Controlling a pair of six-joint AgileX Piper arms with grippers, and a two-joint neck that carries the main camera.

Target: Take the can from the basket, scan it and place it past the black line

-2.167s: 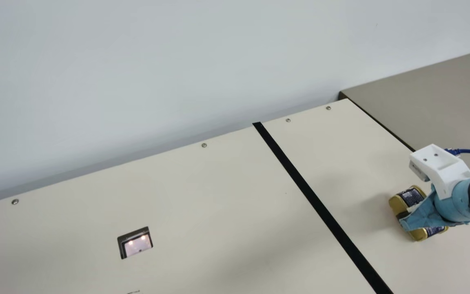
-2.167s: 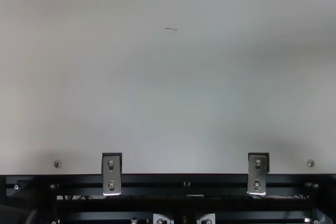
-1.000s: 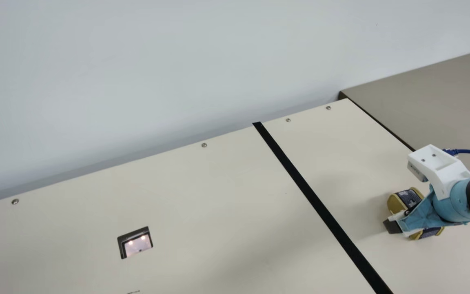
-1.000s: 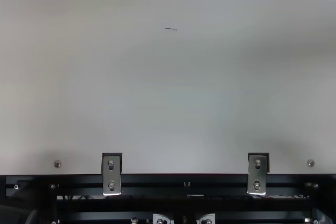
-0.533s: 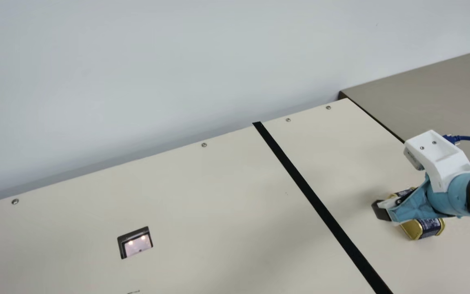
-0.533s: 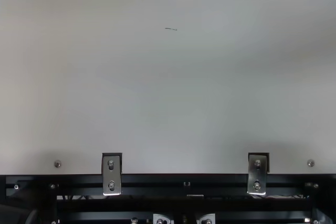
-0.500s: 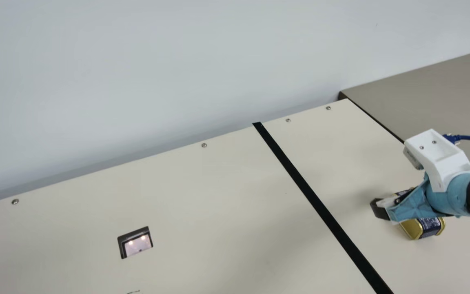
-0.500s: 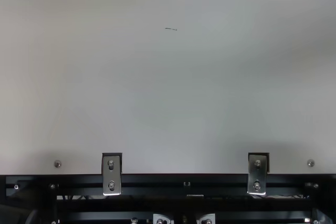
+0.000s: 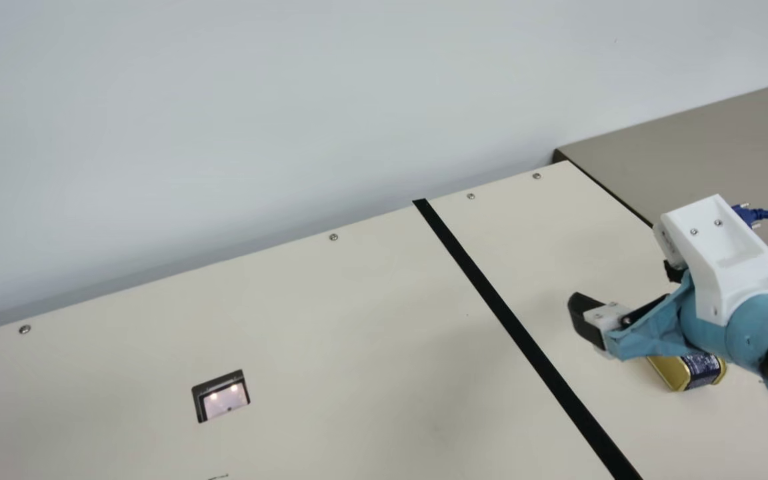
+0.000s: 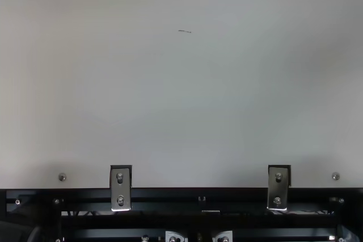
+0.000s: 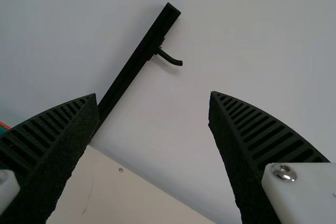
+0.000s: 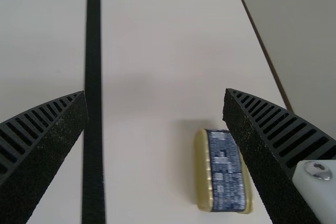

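The right gripper (image 12: 155, 93) had let go of the gold-and-blue can (image 12: 226, 174) and drawn clear, its fingers apart; the left gripper (image 11: 153, 95) was parted too. The can lay on the table (image 9: 357, 333) past the black line (image 9: 491, 295), so the placing looked done.

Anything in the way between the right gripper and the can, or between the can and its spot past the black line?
Nothing visible stands between the open right gripper and the can. The can lies past the black line, with no crossing left to block.
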